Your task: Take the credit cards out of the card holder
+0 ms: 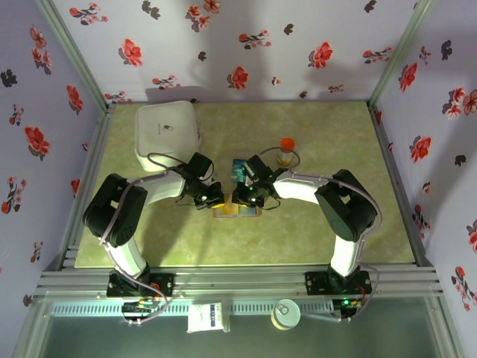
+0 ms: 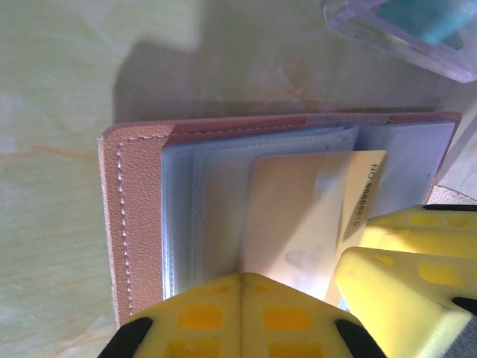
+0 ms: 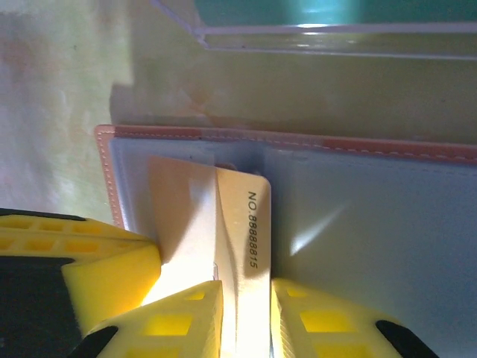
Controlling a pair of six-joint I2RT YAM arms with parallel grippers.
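R hand (image 3: 246, 292) part open around tan card (image 3: 252, 216) at card holder's (image 2: 138, 224) 6 o'clock; L hand (image 2: 242, 298) fingers together, atop holder

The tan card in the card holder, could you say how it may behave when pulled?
The tan card looks thin and glossy: probably light, slightly flexible, slippery. Its snug sleeve may drag the card holder along.

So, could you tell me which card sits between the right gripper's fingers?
The tan card printed NO.88888815, sticking out of the open card holder. The teal card lies apart in a clear sleeve beyond the holder.
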